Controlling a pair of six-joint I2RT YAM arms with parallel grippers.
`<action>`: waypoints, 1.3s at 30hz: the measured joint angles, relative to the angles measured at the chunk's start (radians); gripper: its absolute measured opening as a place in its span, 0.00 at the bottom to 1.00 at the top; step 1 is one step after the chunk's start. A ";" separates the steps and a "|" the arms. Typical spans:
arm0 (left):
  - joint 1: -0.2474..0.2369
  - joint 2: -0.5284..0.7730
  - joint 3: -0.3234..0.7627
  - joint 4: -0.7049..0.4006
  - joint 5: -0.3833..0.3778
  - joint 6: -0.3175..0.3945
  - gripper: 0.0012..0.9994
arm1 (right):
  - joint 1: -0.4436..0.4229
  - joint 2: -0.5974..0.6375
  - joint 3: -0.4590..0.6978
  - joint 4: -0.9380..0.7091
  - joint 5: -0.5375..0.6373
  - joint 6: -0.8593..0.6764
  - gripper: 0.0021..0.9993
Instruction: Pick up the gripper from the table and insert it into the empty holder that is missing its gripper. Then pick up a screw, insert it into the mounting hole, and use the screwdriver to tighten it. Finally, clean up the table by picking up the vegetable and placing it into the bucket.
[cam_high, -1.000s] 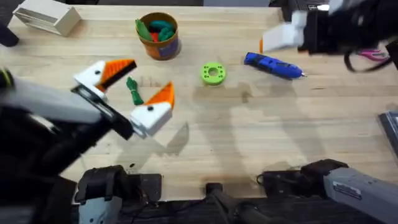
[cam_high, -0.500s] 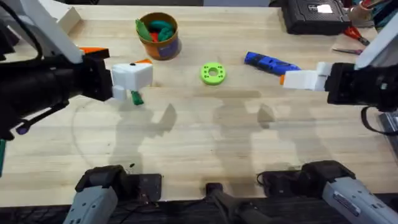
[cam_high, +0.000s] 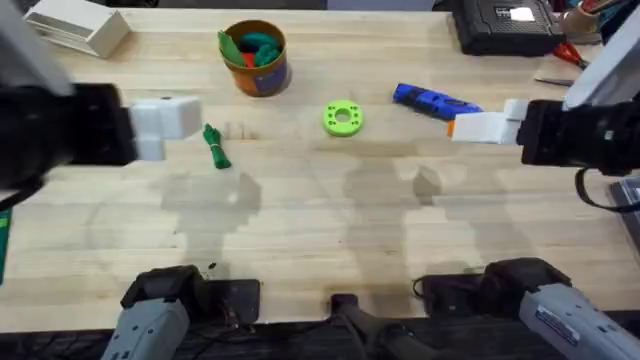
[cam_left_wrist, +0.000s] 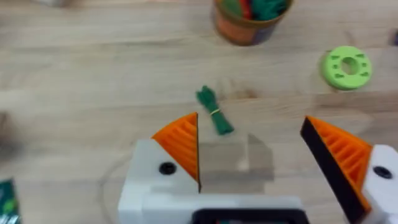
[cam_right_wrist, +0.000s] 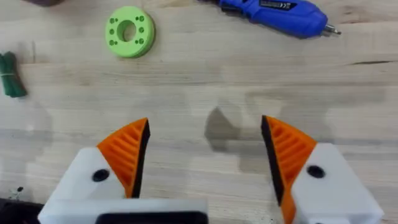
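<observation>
Your left tool (cam_high: 160, 125) now sits at the left edge of the overhead view, pulled back from where it hung half a second ago — then it covered the vegetable, now it lies left of it and apart. Its own wrist camera shows the fingers (cam_left_wrist: 180, 146) spread wide with nothing between them, and the vegetable (cam_left_wrist: 214, 112) lying on the bare worktop (cam_left_wrist: 93, 93) in the gap ahead of them.

In the overhead view the vegetable (cam_high: 215, 146) rests left of centre, unchanged in place, below and left of the bucket (cam_high: 256, 58). The bucket stands at the upper middle-left with green and red pieces inside it.

Your right tool (cam_high: 485, 127) hangs at the right side of the overhead view, almost exactly where it was half a second ago — just below the tip end of the screwdriver (cam_high: 438, 104). Its wrist view shows the orange pads (cam_right_wrist: 127, 152) held apart and empty, with the screwdriver (cam_right_wrist: 273, 12) lying flat at the upper edge and the green ring (cam_right_wrist: 129, 31) at the upper left.

The ring (cam_high: 342, 117) lies between bucket and screwdriver in the overhead view, and a white box (cam_high: 75, 25) sits in the upper left corner.
</observation>
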 joint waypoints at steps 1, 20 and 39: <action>0.000 0.000 0.028 -0.042 -0.034 -0.013 0.99 | 0.000 0.000 0.000 0.000 0.000 0.000 0.98; 0.000 0.396 0.140 -0.104 -0.151 -0.103 0.99 | 0.000 0.000 0.000 0.044 0.000 0.000 0.98; -0.135 0.956 0.133 0.049 -0.068 -0.591 0.99 | 0.000 0.000 0.000 0.051 0.000 0.000 0.98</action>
